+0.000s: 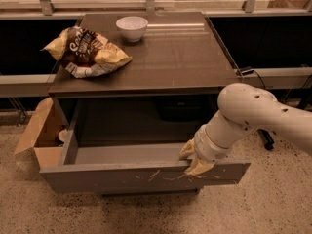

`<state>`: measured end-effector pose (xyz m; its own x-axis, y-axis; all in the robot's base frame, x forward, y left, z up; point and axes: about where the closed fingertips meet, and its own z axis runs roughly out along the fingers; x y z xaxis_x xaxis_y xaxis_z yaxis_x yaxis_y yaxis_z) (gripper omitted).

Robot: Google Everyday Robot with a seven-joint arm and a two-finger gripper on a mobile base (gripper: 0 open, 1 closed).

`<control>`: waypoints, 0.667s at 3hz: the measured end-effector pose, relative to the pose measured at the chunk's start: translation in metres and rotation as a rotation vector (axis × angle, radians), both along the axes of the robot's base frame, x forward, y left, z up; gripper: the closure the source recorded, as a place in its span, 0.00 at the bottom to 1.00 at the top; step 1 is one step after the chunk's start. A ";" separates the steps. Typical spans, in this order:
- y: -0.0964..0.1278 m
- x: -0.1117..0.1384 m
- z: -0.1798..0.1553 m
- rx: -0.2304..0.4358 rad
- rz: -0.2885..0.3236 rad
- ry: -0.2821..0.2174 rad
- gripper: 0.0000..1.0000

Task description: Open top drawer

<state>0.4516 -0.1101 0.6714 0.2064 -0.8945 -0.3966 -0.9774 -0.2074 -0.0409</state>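
The top drawer (122,178) is a wide dark grey-brown handleless drawer with pale scratch marks on its front. It stands pulled far out from under the table top, and its inside looks bare but for a black object at the back right. My gripper (194,161) is at the right part of the drawer's front edge. Its yellowish fingers (197,167) hook over the top rim of the front panel. The white arm (253,116) reaches in from the right.
On the table top (175,57) lie a chip bag (87,51) at the left and a white bowl (132,27) at the back. An open cardboard box (39,135) stands on the floor left of the drawer. A dark ledge runs behind.
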 end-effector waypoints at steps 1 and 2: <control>0.000 0.000 0.000 0.000 0.000 0.000 0.34; 0.000 0.000 0.000 0.000 0.000 0.000 0.11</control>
<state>0.4516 -0.1101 0.6715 0.2065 -0.8944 -0.3968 -0.9774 -0.2075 -0.0410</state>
